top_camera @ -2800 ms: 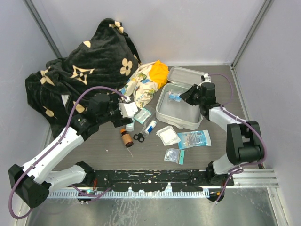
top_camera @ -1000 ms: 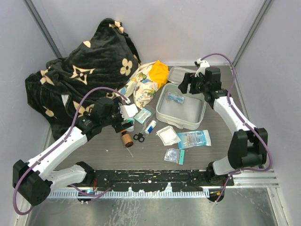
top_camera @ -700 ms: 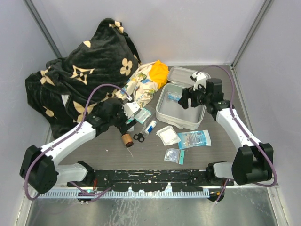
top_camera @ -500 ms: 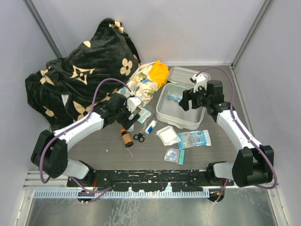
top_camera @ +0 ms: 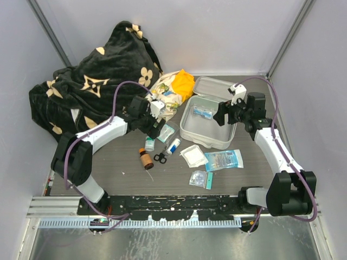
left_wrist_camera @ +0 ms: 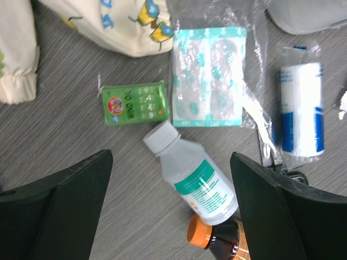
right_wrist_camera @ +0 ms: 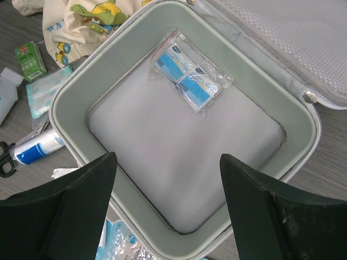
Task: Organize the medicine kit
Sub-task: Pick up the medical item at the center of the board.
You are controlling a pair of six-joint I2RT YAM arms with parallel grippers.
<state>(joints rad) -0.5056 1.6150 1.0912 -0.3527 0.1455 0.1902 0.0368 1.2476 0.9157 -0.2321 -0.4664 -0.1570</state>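
Observation:
The medicine kit [top_camera: 190,132] lies open, a pale grey case with its lid [top_camera: 214,86] folded back. Inside is one blue-and-white sachet pack [right_wrist_camera: 187,76]. My right gripper [right_wrist_camera: 167,157] hangs open and empty over the case's hollow, at its right side [top_camera: 222,115]. My left gripper [top_camera: 156,124] is open above loose items left of the kit. Between its fingers I see a clear bottle with a green label [left_wrist_camera: 195,181]. An amber bottle with an orange cap [left_wrist_camera: 214,238] lies against it. Nearby are a green packet [left_wrist_camera: 134,104], a plaster pack [left_wrist_camera: 209,78] and a blue-and-white tube [left_wrist_camera: 302,108].
A black patterned blanket [top_camera: 92,81] fills the back left. A floral-and-orange cloth bundle [top_camera: 171,92] lies beside the kit. Small scissors [top_camera: 160,157], a white pad [top_camera: 193,155], a blue packet [top_camera: 223,160] and a small bag [top_camera: 199,179] lie in front. Walls stand close on both sides.
My left arm has reached farther forward and right, over the bottles and packets. My right gripper is still over the case's hollow.

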